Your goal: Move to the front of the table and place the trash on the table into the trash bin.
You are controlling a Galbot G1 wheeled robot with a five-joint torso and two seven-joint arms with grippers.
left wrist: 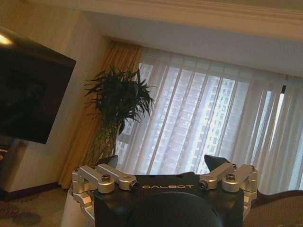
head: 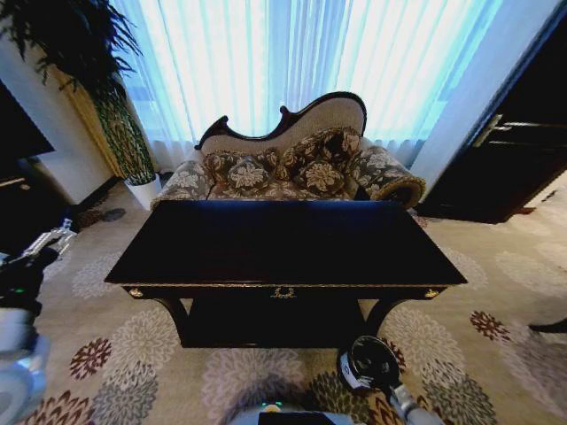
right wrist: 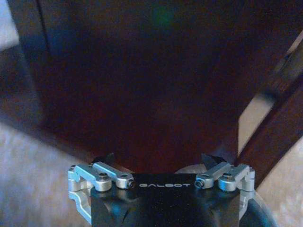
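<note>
Directly ahead in the head view, the table sits centred, long axis running left to right, emblem side toward the robot. Top glossy, near-black, gold trim along the front edge. Floral carpet beneath; sofa and curtains behind. Left gripper raised at left, fingers apart; right gripper low over the carpet, fingers apart.

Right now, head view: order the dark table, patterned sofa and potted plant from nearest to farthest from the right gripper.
1. Glossy near-black table, just ahead of the right gripper.
2. Patterned sofa, beyond the table.
3. Potted plant, far left corner.
</note>
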